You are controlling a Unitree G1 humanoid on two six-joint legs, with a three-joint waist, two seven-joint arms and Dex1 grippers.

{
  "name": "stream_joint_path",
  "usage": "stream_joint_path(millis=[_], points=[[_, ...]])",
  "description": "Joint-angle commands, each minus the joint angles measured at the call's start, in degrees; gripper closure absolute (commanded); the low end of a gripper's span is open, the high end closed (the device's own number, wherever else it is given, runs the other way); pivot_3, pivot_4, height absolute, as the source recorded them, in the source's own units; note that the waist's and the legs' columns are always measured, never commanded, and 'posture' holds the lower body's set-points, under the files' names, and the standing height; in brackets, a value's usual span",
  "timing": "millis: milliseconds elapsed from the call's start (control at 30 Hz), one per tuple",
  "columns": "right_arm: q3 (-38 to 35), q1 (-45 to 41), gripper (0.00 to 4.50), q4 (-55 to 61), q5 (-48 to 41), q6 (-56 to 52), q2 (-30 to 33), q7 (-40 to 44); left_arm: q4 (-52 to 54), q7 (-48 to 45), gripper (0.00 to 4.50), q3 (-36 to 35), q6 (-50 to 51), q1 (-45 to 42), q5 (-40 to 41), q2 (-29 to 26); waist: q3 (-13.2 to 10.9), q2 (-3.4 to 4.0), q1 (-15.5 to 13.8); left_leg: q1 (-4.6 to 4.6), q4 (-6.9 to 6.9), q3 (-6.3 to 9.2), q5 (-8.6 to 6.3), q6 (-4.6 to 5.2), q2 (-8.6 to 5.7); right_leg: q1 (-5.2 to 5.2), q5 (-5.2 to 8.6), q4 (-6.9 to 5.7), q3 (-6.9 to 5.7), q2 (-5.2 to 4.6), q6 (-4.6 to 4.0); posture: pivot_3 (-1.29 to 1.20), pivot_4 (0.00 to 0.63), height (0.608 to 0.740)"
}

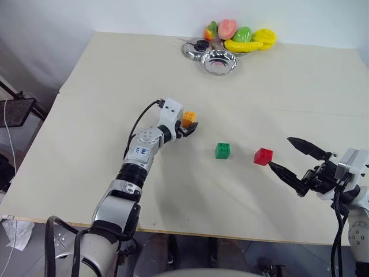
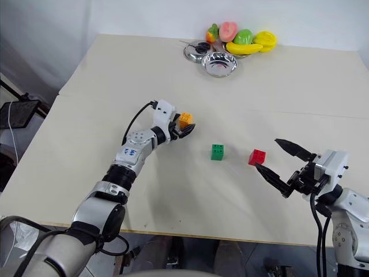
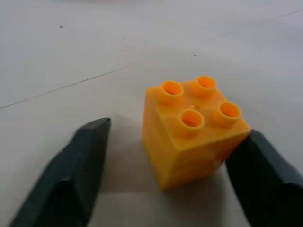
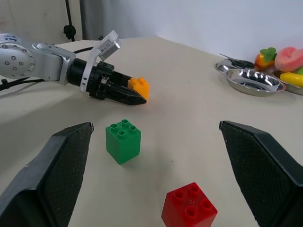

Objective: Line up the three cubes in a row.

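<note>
Orange cube between left end effector fingers, seemingly ungripped.

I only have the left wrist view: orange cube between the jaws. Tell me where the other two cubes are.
Observer: The green cube stands right of the orange cube and nearer the robot; the red cube is further right.
Operator: Report the right gripper.
Observer: The right gripper hovers close beside the red cube, jaws wide open, holding nothing.
Operator: List anything else out there.
Observer: Metal bowls and plastic fruit sit at the far edge of the table.
</note>
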State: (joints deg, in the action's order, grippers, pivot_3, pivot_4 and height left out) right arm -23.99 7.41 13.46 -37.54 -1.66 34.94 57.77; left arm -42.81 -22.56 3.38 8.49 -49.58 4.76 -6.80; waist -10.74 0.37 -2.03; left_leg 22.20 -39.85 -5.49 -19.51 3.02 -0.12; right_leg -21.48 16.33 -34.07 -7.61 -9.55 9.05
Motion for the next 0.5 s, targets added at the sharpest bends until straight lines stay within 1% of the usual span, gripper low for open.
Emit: stream_joint_path(millis=[33,100,133,167,200,233,267,300,367,433,500], points=[[-1.51,0.29,0.00,2.14,-0.96,0.82,-0.23,-0.47,1.70,-3.19,2.14,0.32,0.48,-0.01,0.11,-0.45,0.00,0.00,-0.02,0.00,0.00,0.00,0.00,0.00,-0.01,0.00,0.00,0.00,0.00,0.00,0.00,0.00,0.150,0.740],[-1.60,0.36,0.00,1.85,-0.90,0.97,-0.10,-0.29,3.39,-5.97,2.78,0.25,0.53,0.78,0.62,-1.44,0.00,0.00,0.04,0.00,0.00,0.00,0.00,0.00,-0.02,0.00,0.00,0.00,-0.01,0.00,0.00,0.00,0.150,0.740],[-1.75,0.38,0.00,1.70,-0.93,1.00,0.06,-0.18,4.19,-8.17,3.01,0.38,-0.22,1.18,0.87,-2.21,0.00,0.00,0.09,0.00,0.00,0.00,0.00,0.00,-0.01,0.00,0.00,0.00,-0.01,0.00,0.00,0.00,0.150,0.740],[-1.96,0.42,0.00,1.54,-0.96,1.01,0.30,0.00,5.06,-11.29,3.00,0.53,-1.47,1.62,1.36,-3.07,0.00,0.00,0.18,0.00,0.00,-0.01,0.00,0.00,-0.02,-0.01,0.00,0.00,-0.01,0.00,0.00,0.00,0.150,0.740],[-2.41,0.50,0.00,1.32,-1.11,0.86,0.81,0.34,5.80,-16.76,3.00,1.05,-2.55,2.09,2.10,-4.78,0.00,0.00,0.38,0.00,0.00,-0.01,0.00,0.00,-0.01,-0.01,0.00,-0.01,-0.02,0.00,0.00,0.00,0.150,0.740],[-2.88,0.71,0.00,1.15,-1.24,0.65,1.41,0.82,6.49,-23.53,3.00,1.83,-4.09,2.64,3.07,-6.61,0.00,0.00,0.52,0.00,0.00,-0.01,0.00,0.00,-0.03,-0.02,0.00,-0.01,-0.02,0.00,0.00,0.00,0.150,0.740],[-3.51,1.24,0.00,1.14,-1.55,0.29,2.25,1.70,6.53,-31.18,3.00,2.24,-7.70,3.02,4.28,-8.83,0.00,0.01,0.62,0.01,0.02,-0.02,0.00,0.00,-0.04,-0.03,0.00,-0.01,-0.01,0.01,0.00,0.00,0.150,0.740],[-3.89,1.54,0.00,1.12,-1.77,0.02,2.84,2.29,6.25,-36.25,3.00,2.44,-10.33,3.13,5.09,-10.28,0.00,0.01,0.68,0.01,0.04,-0.05,0.00,0.00,-0.04,-0.06,0.00,0.00,0.00,0.01,-0.01,0.00,0.150,0.740],[-4.79,2.89,0.00,1.73,-2.65,-1.19,4.41,3.90,3.17,-45.36,3.00,2.64,-15.59,2.23,5.87,-12.94,0.00,0.01,0.65,0.02,0.05,-0.05,0.00,0.00,0.00,-0.08,0.01,0.01,0.00,0.01,-0.01,0.00,0.150,0.740],[-6.10,5.31,0.00,2.21,-3.95,-3.04,6.53,6.49,-2.76,-53.65,3.00,3.18,-21.65,0.27,5.18,-15.16,0.00,0.01,0.43,0.01,0.04,-0.03,0.00,0.00,0.02,-0.06,0.01,0.03,-0.01,0.00,-0.01,0.00,0.150,0.740],[-7.07,7.20,0.00,2.30,-4.96,-4.45,7.89,8.32,-8.34,-57.05,3.00,3.37,-26.22,-1.78,3.80,-15.95,0.00,0.00,0.32,0.02,0.00,-0.02,0.00,0.01,-0.02,-0.03,0.01,0.03,-0.02,0.00,-0.01,0.00,0.150,0.740]])
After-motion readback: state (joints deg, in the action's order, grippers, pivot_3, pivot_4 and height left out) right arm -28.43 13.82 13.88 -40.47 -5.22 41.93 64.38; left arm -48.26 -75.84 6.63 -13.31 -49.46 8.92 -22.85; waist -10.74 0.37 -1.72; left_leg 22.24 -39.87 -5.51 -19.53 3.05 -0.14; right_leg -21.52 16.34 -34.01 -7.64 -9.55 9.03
